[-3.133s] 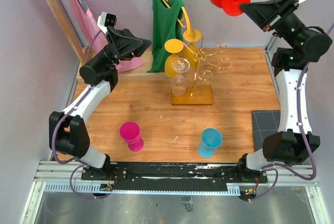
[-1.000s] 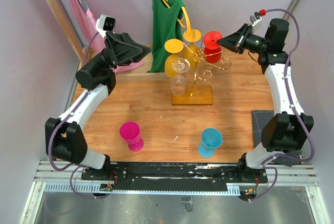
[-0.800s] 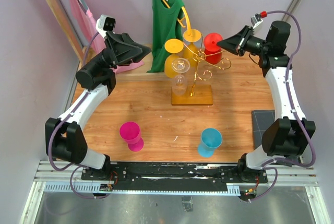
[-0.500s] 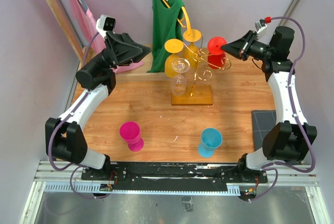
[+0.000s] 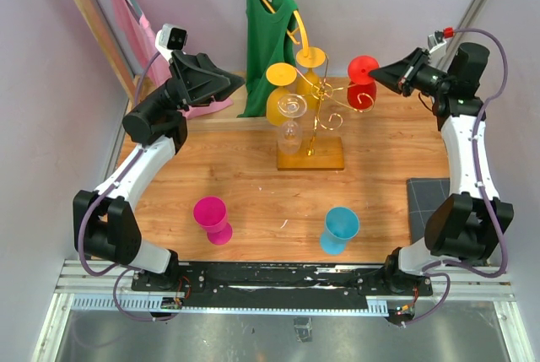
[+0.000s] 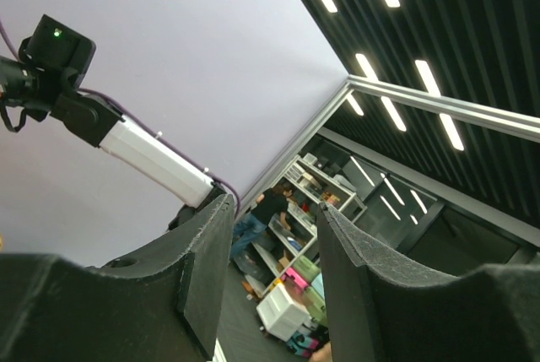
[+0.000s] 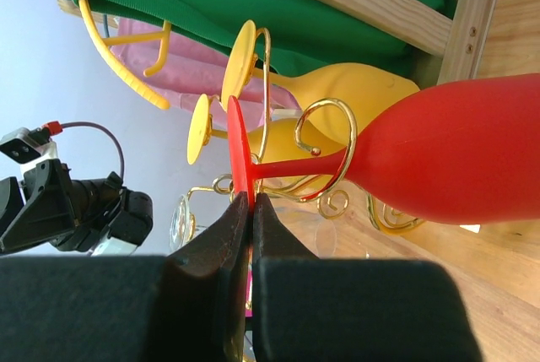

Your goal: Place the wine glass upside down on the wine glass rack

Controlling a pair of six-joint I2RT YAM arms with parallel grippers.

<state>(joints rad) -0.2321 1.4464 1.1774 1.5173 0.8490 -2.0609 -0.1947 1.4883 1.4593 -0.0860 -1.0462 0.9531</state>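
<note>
1. Nearest, a pink cup (image 5: 211, 218) and a blue cup (image 5: 340, 229) stand on the worktop (image 5: 253, 181), well apart from the stand. They look at risk only if the right arm sweeps low when it pulls away.
2. In the middle of the worktop stands the wine glass rack (image 5: 329, 159), on a flat base under a thin pole. A sideways tug could rock it and set the clear glass (image 5: 291, 121) and the two yellow glasses (image 5: 281, 92) on its left side swinging.
3. On the rack's right side hangs the red wine glass (image 7: 456, 151), bowl down, its stem threaded through one of the rack's curls. The right pincer (image 7: 245, 203) is clamped on the thin rim of the glass's foot.
4. I cannot tell whether the foot already bears on the wire. If the pincer lets go above it, the glass would drop, jolt, and might slide out through the curl's open mouth.
5. So narrow a grip on the rim could also let the glass twist and knock the wire.
6. Far left, the left pincer (image 6: 274, 208) points upward, half spread, with nothing in it. It looks harmless where it is.
7. Farthest, a green garment (image 5: 270, 24) hangs just behind the rack. A push too far back could snag it.
</note>
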